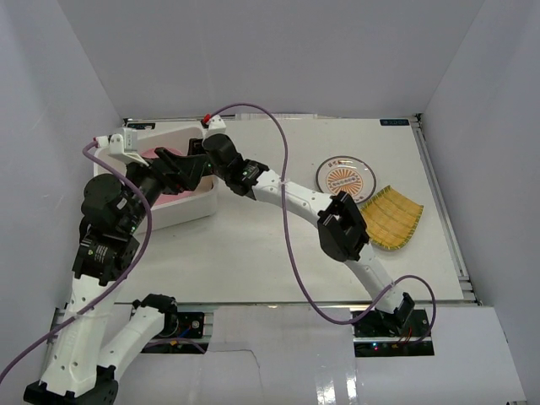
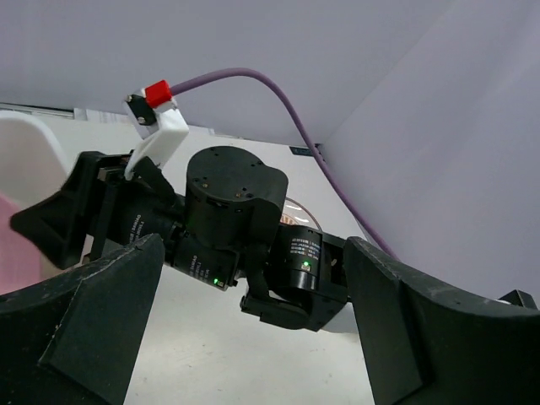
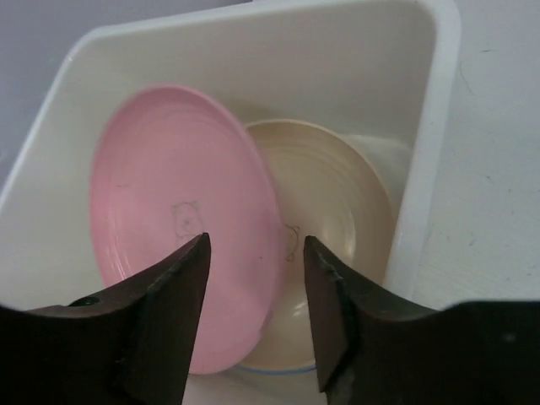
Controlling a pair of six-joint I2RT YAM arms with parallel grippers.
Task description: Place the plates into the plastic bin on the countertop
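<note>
The plastic bin (image 1: 192, 211) stands at the back left of the countertop (image 1: 253, 249). Seen from the right wrist, a pink plate (image 3: 169, 228) lies tilted in the bin (image 3: 426, 126), overlapping a cream plate (image 3: 337, 211); a blue rim (image 3: 270, 369) peeks out below them. My right gripper (image 3: 256, 253) hovers over them, open, holding nothing. The left gripper (image 2: 253, 249) is wide open and empty beside the bin (image 2: 29, 148), facing the right arm's wrist (image 2: 236, 211). A white plate with orange pattern (image 1: 346, 176) and a yellow woven plate (image 1: 391, 218) lie at the right.
The right arm (image 1: 295, 198) stretches diagonally across the countertop from its base to the bin. Its purple cable (image 1: 283, 152) loops above the surface. Grey walls enclose the back and sides. A metal rail (image 1: 443, 211) runs along the right edge.
</note>
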